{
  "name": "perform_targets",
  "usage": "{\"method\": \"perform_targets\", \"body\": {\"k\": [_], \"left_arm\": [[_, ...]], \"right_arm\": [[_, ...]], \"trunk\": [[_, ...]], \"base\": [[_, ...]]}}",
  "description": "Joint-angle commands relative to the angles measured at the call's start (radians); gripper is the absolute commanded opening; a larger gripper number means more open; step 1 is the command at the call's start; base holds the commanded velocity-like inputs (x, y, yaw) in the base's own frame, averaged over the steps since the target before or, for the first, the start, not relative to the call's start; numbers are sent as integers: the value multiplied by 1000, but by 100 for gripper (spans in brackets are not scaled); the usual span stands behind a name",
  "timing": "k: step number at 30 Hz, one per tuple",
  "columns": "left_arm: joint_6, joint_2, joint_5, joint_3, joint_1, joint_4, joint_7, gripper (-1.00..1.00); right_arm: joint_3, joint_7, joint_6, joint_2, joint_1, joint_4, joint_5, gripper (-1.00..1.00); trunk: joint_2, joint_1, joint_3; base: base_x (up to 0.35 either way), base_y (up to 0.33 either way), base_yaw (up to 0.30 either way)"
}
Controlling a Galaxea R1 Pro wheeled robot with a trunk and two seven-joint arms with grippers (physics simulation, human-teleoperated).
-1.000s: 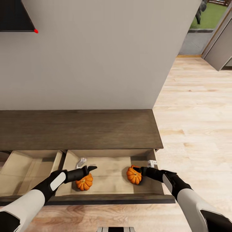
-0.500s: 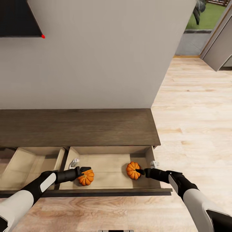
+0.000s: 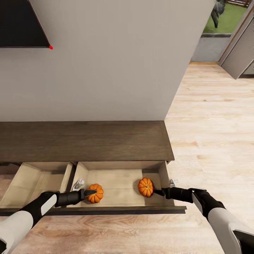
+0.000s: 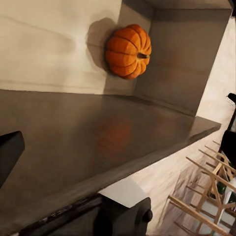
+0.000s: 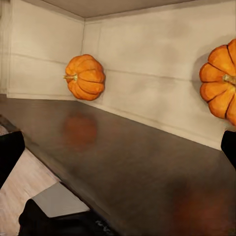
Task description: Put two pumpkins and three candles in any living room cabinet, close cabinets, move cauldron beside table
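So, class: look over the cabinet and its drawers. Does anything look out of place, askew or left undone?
Nothing is spilled or damaged. Both pumpkins sit upright in the right-hand drawer of the cabinet. What stands out is that this drawer and the left one are pulled open. A small pale object lies in the drawer's corner; too small to identify.

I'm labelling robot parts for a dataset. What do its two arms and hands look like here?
Both arms match: smooth white forearm shells, then a black wrist section with a pale grey panel, tapering to a slim black left hand and right hand with dark pointed fingers. No cables or markings are visible.
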Motion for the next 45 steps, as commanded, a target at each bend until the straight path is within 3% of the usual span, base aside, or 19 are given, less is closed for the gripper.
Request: {"method": "perform_targets", "body": {"k": [1,3,6,14,18,23,26,27,30,31,33,37,38,40,44,45], "left_arm": [[-1,-1,-10,0,0,26,-19,100],[-2,-5,-21,-3,1,61,-43,100],[-10,-11,-70,-56,12,108,-55,100],[-14,-26,-84,-76,17,150,-57,100],[-16,-33,-85,-77,17,158,-56,100],[-26,-44,-85,-78,17,193,-44,100],[-38,-52,-85,-78,20,211,-25,100],[-63,-59,-85,-78,21,216,4,100],[-159,-97,-83,-77,24,223,167,100],[-195,-126,-82,-77,28,231,258,100],[-235,-174,-81,-77,32,248,377,100],[-384,-256,-82,-76,52,271,570,100],[-435,-273,-81,-76,64,279,597,100],[-476,-284,-81,-76,74,288,614,100],[-501,-293,-81,-76,86,295,630,100],[-507,-305,-80,-76,95,295,664,100]], "right_arm": [[0,4,0,-1,2,0,7,100],[0,4,-1,-1,3,1,18,100],[0,6,-1,-2,8,1,42,100],[0,5,-4,2,13,12,50,100],[0,0,-6,3,22,13,62,100],[0,-22,-15,7,59,12,164,100],[0,-69,-27,10,66,12,197,100],[0,-115,-36,11,68,13,205,100],[0,-270,-90,13,92,38,216,100],[2,-342,-133,21,105,53,218,100],[2,-430,-193,31,113,75,219,100],[3,-573,-272,53,119,136,218,100],[3,-608,-294,74,120,168,219,100],[3,-662,-334,103,121,216,219,100],[5,-806,-440,137,137,288,221,100],[7,-865,-470,157,148,299,225,100]], "trunk": [[7,-4,3],[21,-12,10],[42,-23,19],[98,-54,44],[98,-54,44],[98,-54,44],[98,-54,44],[98,-54,44],[98,-54,44],[98,-54,44],[98,-54,44],[98,-54,44],[98,-54,44],[98,-54,44],[98,-54,44],[98,-54,44]], "base": [[-245,0,0],[-294,0,0],[-320,0,0],[-327,0,0],[-187,0,0],[-26,0,0],[-4,0,0],[-1,0,0],[0,0,0],[0,0,0],[0,0,0],[0,0,0],[0,0,0],[0,0,0],[0,0,0],[0,0,0]]}}
